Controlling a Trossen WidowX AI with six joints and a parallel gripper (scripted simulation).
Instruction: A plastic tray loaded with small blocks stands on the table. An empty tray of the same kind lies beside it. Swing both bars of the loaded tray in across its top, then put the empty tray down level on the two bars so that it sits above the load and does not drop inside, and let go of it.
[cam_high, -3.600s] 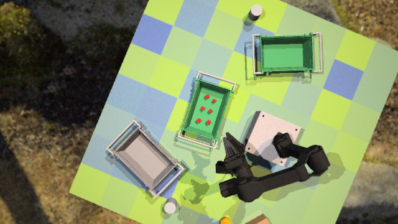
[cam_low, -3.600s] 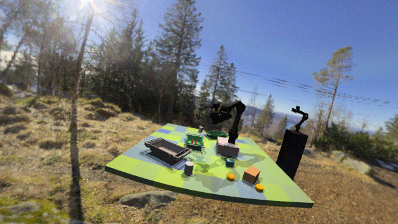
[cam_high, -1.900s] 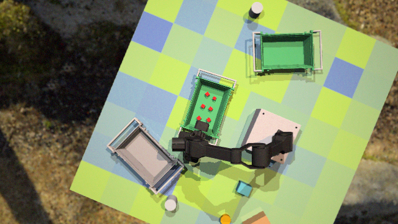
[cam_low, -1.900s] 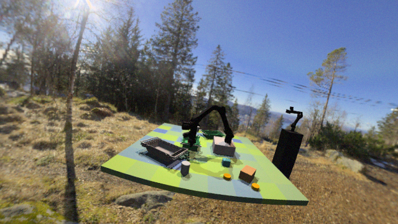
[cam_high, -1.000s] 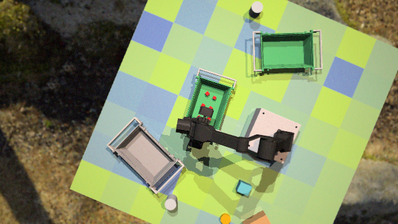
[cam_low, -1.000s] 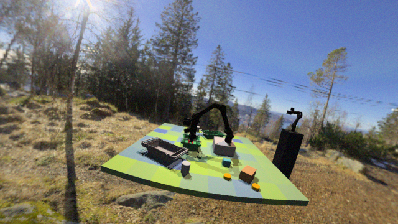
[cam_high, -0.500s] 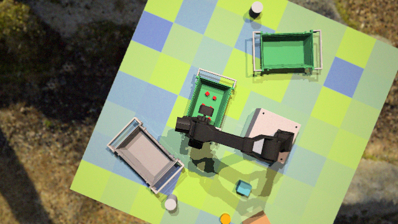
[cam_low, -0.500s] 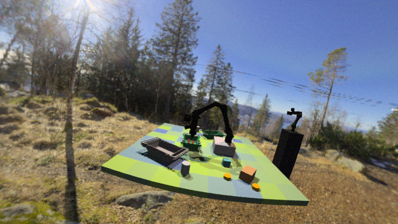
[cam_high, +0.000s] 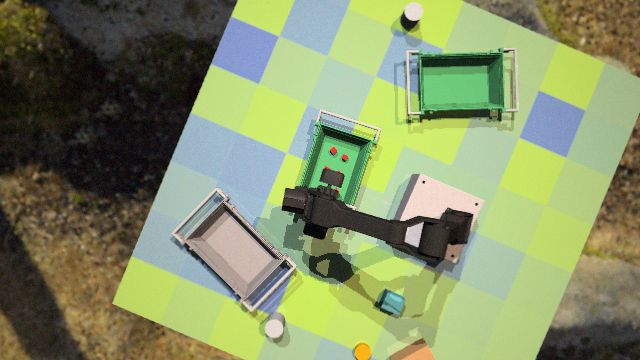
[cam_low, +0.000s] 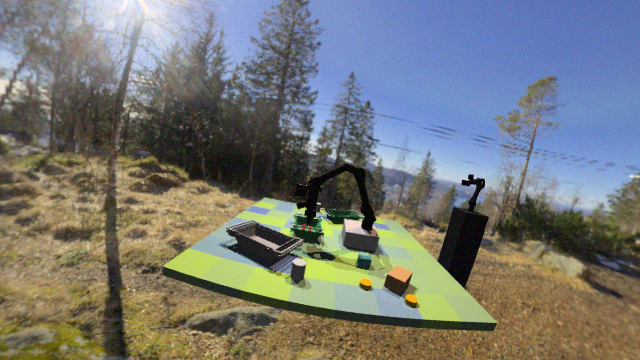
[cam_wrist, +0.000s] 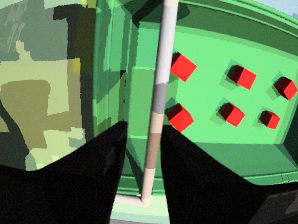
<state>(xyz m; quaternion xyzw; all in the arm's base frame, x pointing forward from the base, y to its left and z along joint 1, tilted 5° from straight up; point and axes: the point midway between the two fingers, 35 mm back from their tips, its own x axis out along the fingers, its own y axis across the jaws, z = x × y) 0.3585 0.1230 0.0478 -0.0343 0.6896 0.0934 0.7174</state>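
The loaded green tray stands near the table's middle, with several red blocks on its floor. Its far wire bar is swung out beyond its end. Its other bar passes between my fingers, just inside the near end wall, above the blocks. My gripper is slightly open around this bar; the bar lies close to the right finger, with a gap at the left one. The arm hides this bar in the top view. The empty green tray stands apart, both bars out.
A grey tray with its bars out stands beside the loaded tray. Also on the table are two pale cylinders, a teal block, an orange-brown box and yellow discs.
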